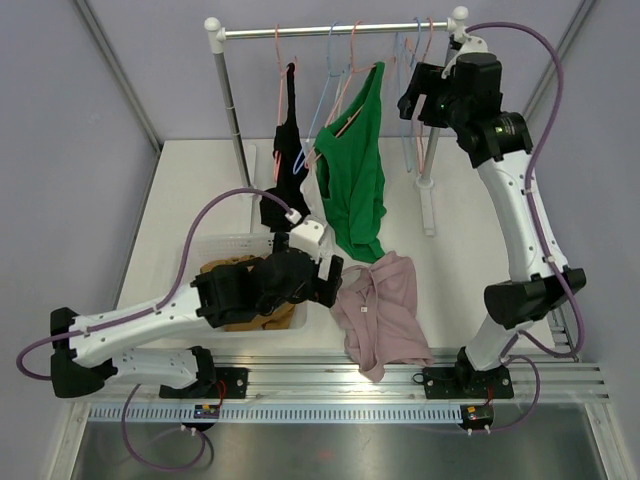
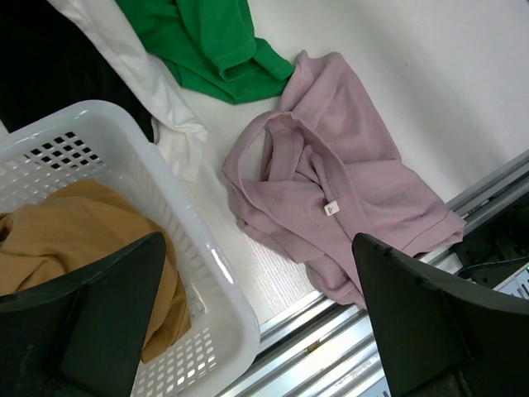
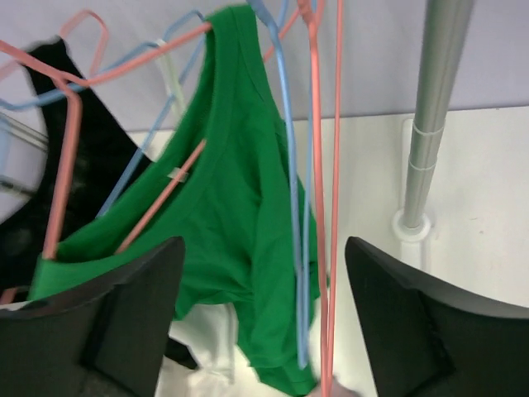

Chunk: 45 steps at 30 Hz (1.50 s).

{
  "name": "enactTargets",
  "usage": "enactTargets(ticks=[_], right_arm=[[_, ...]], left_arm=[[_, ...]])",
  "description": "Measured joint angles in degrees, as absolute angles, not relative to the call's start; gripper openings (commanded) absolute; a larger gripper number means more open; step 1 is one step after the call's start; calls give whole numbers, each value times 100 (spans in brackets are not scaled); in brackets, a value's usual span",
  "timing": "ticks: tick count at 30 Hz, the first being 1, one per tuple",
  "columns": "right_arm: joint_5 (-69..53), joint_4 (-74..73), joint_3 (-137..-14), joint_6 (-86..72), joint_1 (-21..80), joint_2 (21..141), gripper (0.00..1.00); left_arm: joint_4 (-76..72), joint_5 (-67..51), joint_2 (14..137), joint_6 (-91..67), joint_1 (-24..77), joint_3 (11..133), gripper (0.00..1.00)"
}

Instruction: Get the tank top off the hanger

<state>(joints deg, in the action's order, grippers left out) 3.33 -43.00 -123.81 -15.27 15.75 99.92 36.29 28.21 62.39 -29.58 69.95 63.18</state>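
Lilac walls back a white surface; from the rail at its far edge the green tank top hangs skewed, one shoulder caught on a pink hanger, its hem reaching the surface. The right hand hovers beside it, spread and empty; it would do best to draw back and leave the green top hanging. The left hand, also spread, hangs over a mauve top near the near edge.
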Motion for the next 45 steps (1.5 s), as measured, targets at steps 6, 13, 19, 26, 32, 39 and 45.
enactTargets(ticks=[6, 13, 19, 26, 32, 39, 45], right_arm=[[198, -4265, -11605, -1326, 1575, 8401, 100], [-283, -4016, -9196, -1376, 1575, 5511, 100], [-1076, -4005, -8361, -1437, 1577, 4222, 100], [-1745, -4167, -8055, -1413, 1577, 4023, 100], [-2027, -4189, -8055, -1409, 1577, 3833, 99], [-1743, -4324, -8101, -1367, 1577, 3677, 100], [-1695, -4340, -8101, -1299, 1577, 3677, 99]], left_arm=[[3129, 2486, 7669, -2827, 6995, 6606, 99], [2729, 1968, 9424, -2746, 6995, 7164, 99], [2526, 1616, 10551, -2845, 6995, 7456, 99], [2220, 1280, 11159, -3096, 6987, 7437, 25], [2080, 1116, 10825, -3155, 6991, 7194, 0], [3223, 1896, 8945, -3155, 6973, 7177, 0], [3929, 2674, 7301, -3103, 6226, 7614, 0]])
